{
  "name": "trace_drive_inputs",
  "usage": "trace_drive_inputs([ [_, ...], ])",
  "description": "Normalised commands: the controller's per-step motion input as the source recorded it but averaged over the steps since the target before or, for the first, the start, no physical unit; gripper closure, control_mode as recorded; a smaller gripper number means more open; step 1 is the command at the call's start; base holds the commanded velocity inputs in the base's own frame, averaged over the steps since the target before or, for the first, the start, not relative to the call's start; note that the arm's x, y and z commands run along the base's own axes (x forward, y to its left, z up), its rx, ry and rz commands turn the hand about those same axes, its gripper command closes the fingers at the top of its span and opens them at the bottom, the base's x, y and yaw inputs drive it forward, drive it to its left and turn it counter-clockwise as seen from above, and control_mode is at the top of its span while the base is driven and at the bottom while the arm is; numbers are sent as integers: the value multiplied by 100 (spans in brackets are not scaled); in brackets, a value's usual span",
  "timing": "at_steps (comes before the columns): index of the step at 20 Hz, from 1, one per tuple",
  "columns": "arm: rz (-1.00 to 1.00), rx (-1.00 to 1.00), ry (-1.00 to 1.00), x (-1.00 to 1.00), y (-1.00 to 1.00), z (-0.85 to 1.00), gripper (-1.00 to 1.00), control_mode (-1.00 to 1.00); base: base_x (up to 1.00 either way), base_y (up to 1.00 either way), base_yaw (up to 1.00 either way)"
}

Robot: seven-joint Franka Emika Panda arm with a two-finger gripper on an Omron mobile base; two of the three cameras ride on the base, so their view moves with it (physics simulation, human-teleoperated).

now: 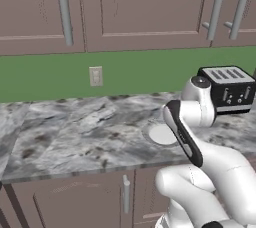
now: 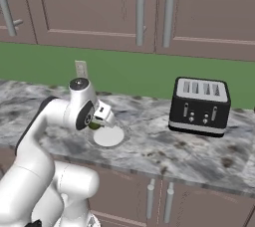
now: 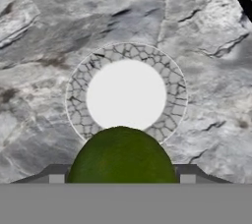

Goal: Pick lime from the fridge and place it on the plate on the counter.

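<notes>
Lime (image 3: 121,155): dark green, held between the fingers of the end effector (image 2: 95,123), poised just above the plate (image 3: 126,95); also visible as a green spot under the wrist in the right base view (image 2: 93,125). Not yet touching the plate, as far as can be judged.

End effector: clamped on the lime, pointed down at the plate's near rim.

Progress: fetching from the fridge judged complete; carrying over the desk (image 1: 75,132) complete; remaining, lowering a little further toward the plate's white centre, releasing, withdrawing upward.

Plate: round, white centre, mottled rim, lying flat on the desk, unoccupied.

Room: open marbled desk on all sides of the plate. Toaster (image 2: 199,105) well apart, on the robot's right. Front edge of desk near the plate on the robot's side. Wall cabinets (image 1: 125,7) high above, no hindrance to a straight lift.
</notes>
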Motion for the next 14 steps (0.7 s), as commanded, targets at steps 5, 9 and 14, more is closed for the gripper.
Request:
trace_drive_inputs([
  [5, 0, 0, 2, 30, 0, -36, 100, -100, 0, 0, 0],
  [9, 0, 0, 3, 27, 0, -32, 100, -100, 0, 0, 0],
  [14, 0, 0, 5, 23, 0, -33, 100, -100, 0, 0, 0],
])
